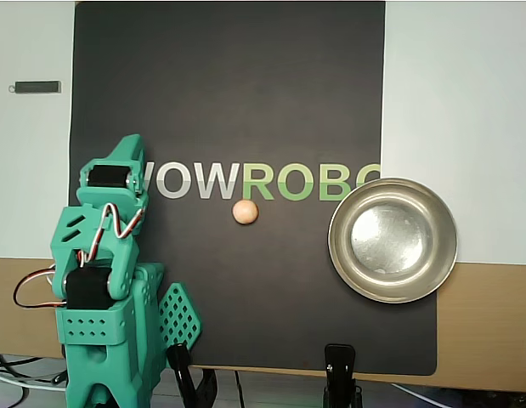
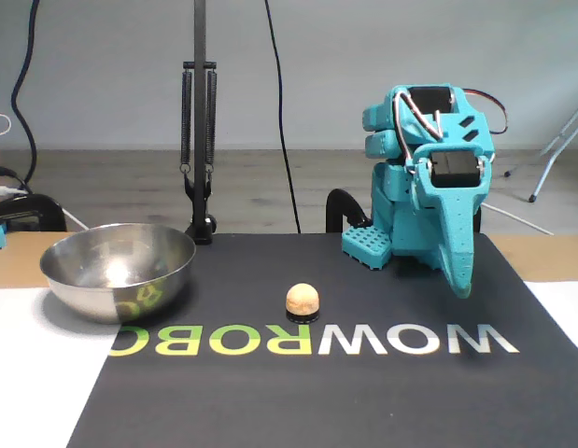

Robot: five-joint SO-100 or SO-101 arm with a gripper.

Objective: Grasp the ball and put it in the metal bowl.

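Teal green plastic makes up most of the arm [image 1: 105,280], and it sits folded up at the edge of the black mat [image 1: 229,85]. The claw [image 2: 460,280] points down at the mat and holds nothing. Its two fingers look pressed together into one point in the fixed view. From above, the claw [image 1: 129,149] is only a small wedge near the big letter W, so that view does not tell how wide it is.

The ball [image 1: 245,212] is peach colored and sits on the mat just below the letters. It is well apart from the claw and from the metal bowl [image 1: 393,240]. In the fixed view the ball [image 2: 303,300] rests on a little dark ring, which the overhead view does not show.

The bowl is shiny and has nothing in it. From above you see its flat round bottom, and that it sits partly on the mat, partly on white paper [image 1: 458,119] and partly on the wood table [image 1: 483,331]. From the side, the bowl [image 2: 118,271] shows its deep curved wall, with the yellow-green letters mirrored on it.

Only the fixed view shows the gray wall, the hanging black cables [image 2: 279,121] and the black stand with springs [image 2: 199,140] behind the bowl. Only the overhead view shows a small dark bar [image 1: 37,87] on the white paper.
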